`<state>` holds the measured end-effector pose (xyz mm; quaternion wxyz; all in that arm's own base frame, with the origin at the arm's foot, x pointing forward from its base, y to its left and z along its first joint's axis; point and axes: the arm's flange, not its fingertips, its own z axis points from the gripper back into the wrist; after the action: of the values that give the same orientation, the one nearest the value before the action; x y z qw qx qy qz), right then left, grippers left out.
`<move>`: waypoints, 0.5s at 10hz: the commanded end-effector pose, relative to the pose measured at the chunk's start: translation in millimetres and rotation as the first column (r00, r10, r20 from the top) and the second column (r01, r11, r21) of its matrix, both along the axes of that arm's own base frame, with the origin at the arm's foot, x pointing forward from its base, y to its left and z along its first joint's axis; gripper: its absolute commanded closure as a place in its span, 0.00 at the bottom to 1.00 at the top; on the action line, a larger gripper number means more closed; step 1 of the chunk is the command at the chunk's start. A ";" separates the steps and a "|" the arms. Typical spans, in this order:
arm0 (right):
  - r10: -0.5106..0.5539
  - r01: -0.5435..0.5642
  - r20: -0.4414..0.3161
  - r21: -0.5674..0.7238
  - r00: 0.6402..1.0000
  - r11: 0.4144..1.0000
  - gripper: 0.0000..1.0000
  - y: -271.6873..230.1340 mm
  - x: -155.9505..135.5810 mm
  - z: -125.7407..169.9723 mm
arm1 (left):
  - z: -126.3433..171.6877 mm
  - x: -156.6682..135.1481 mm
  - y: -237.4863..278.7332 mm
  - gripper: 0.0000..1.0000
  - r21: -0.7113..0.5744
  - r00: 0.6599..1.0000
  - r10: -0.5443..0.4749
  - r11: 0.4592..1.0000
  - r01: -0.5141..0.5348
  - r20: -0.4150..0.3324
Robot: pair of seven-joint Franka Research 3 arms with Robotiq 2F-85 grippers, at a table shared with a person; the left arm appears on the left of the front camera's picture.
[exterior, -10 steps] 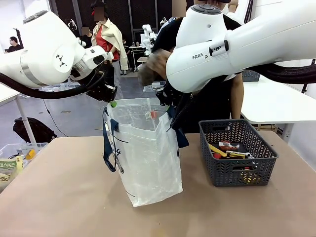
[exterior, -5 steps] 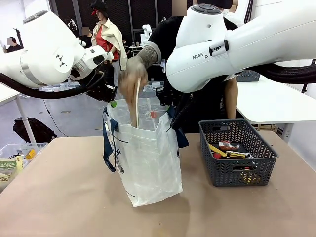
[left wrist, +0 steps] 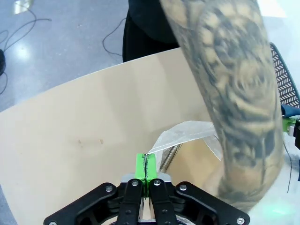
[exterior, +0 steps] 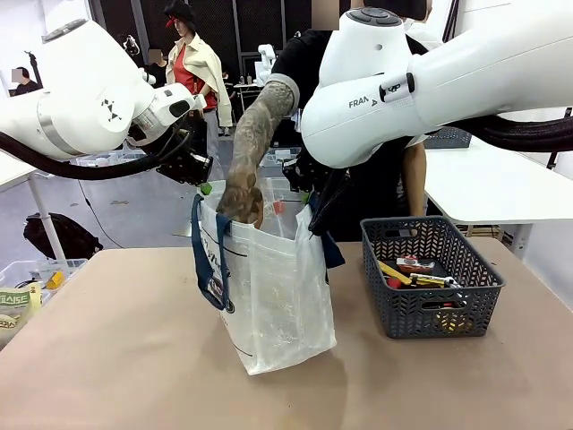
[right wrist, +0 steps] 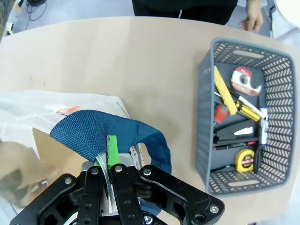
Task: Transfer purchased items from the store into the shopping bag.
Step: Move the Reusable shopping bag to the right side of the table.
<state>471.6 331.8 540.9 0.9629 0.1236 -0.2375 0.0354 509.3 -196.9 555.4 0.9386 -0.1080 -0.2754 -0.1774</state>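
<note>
The translucent white shopping bag [exterior: 273, 287] with navy straps stands mid-table. My left gripper [exterior: 204, 186] is shut on the bag's left rim [left wrist: 161, 143], and my right gripper [exterior: 309, 199] is shut on its right rim beside a blue strap [right wrist: 105, 133]; together they hold the mouth open. A person's tattooed arm [exterior: 255, 134] reaches down into the bag, hand [exterior: 240, 204] at the opening. The dark grey basket [exterior: 430, 273] stands to the right and holds several items, including a yellow packet [right wrist: 225, 91], a tape measure [right wrist: 243, 160] and a tape roll [right wrist: 246, 80].
A clear bin [exterior: 22, 287] with packets sits at the table's left edge. The person stands at the far side behind the bag. Bare tan tabletop [exterior: 116, 358] lies in front of the bag and basket. A white table [exterior: 492, 184] stands behind right.
The person's hand has come down from above the bag into its mouth. The bag has shifted slightly, its left strap now hanging a little further right. Both grippers have stayed in place.
</note>
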 end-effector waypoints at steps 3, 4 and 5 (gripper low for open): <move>-0.004 0.004 0.000 -0.003 1.000 1.000 1.00 -2.2 0.2 1.0 | 2.3 0.7 3.9 1.00 0.002 1.000 0.018 1.000 -0.018 0.003; -0.004 0.004 0.000 -0.003 1.000 1.000 1.00 -2.2 0.2 1.0 | 2.3 0.7 3.9 1.00 0.002 1.000 0.018 1.000 -0.018 0.003; -0.004 0.004 0.000 -0.003 1.000 1.000 1.00 -2.2 0.2 1.0 | 2.3 0.7 3.9 1.00 0.002 1.000 0.018 1.000 -0.018 0.003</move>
<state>471.6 331.8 540.8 0.9629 0.1236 -0.2374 0.0354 509.3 -196.7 555.4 0.9387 -0.1079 -0.2754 -0.1772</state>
